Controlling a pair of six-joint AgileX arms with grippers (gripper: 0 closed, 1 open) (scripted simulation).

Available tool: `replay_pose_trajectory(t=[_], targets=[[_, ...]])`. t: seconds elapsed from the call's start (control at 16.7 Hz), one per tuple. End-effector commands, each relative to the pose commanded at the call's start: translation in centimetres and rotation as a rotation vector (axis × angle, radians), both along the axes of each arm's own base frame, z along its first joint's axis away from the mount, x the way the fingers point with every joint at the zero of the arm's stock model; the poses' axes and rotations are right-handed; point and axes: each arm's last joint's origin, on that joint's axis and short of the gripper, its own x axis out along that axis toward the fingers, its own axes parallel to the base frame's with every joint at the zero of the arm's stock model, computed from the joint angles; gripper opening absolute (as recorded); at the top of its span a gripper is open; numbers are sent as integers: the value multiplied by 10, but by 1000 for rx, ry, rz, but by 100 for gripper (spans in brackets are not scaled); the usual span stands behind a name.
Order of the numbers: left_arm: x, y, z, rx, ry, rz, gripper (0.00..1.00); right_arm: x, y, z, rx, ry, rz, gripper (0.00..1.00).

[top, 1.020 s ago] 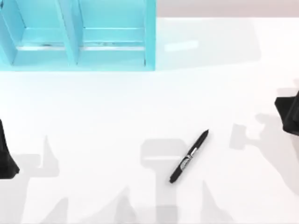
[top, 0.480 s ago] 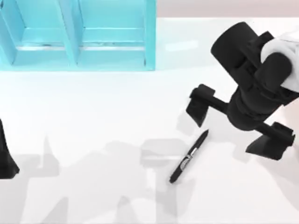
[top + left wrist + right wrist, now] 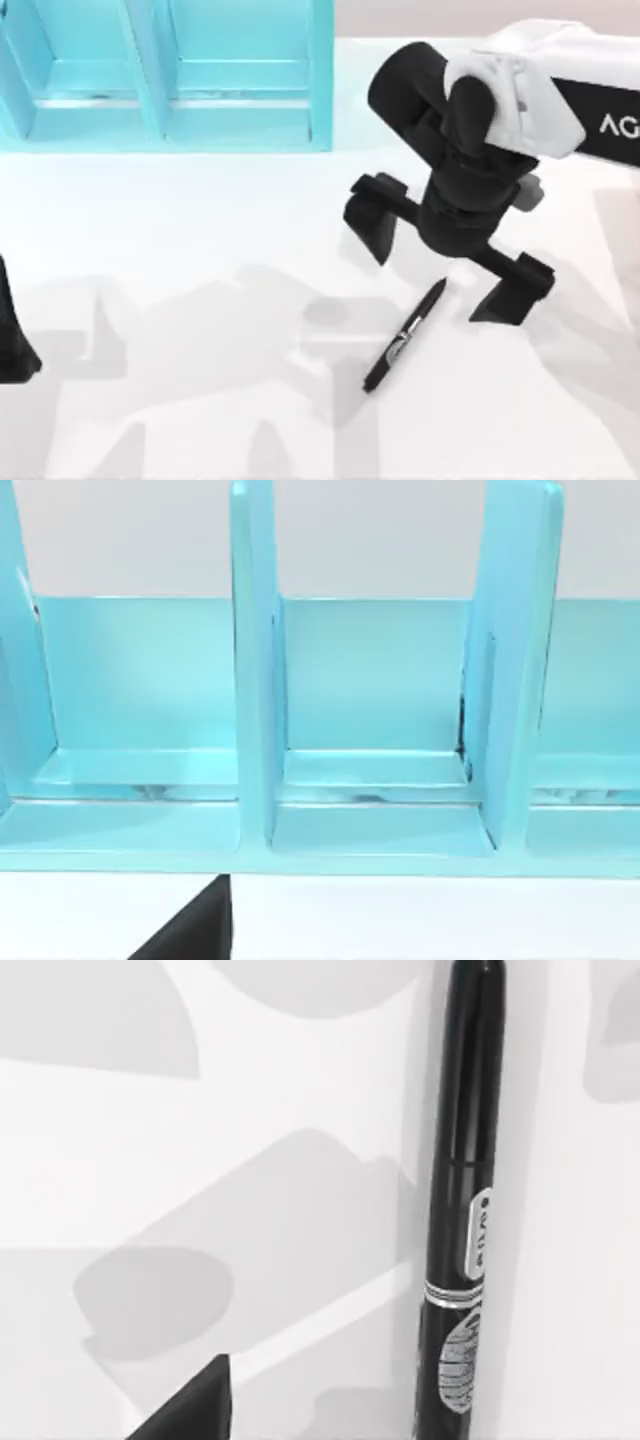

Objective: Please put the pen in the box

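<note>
The pen (image 3: 404, 338) is slim and black with a silvery label, and lies slantwise on the white table right of centre. Its tapered tip points up and to the right. My right gripper (image 3: 440, 280) hovers open over the pen's tip end, one finger (image 3: 372, 218) on the upper left and the other on the lower right. In the right wrist view the pen (image 3: 460, 1210) runs lengthwise close below, beside one dark fingertip (image 3: 190, 1405). The box (image 3: 320, 90) is teal with dividers and stands at the table's far left. My left gripper (image 3: 12, 340) is parked at the left edge.
The left wrist view faces the box's open compartments (image 3: 375, 680), split by upright teal dividers (image 3: 255, 680). White tabletop lies between the pen and the box. Arm shadows fall across the table's near half.
My right arm has swung in from the right edge toward the centre and come down over the pen's tip end. The pen and the left arm have not moved.
</note>
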Motion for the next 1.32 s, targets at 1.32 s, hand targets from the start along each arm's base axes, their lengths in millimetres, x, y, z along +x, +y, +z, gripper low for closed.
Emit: replay_pose_trajectory(t=[1.32], targets=[[0,0,0,0,0,0,100,5,7,-100,0,0,0,77]])
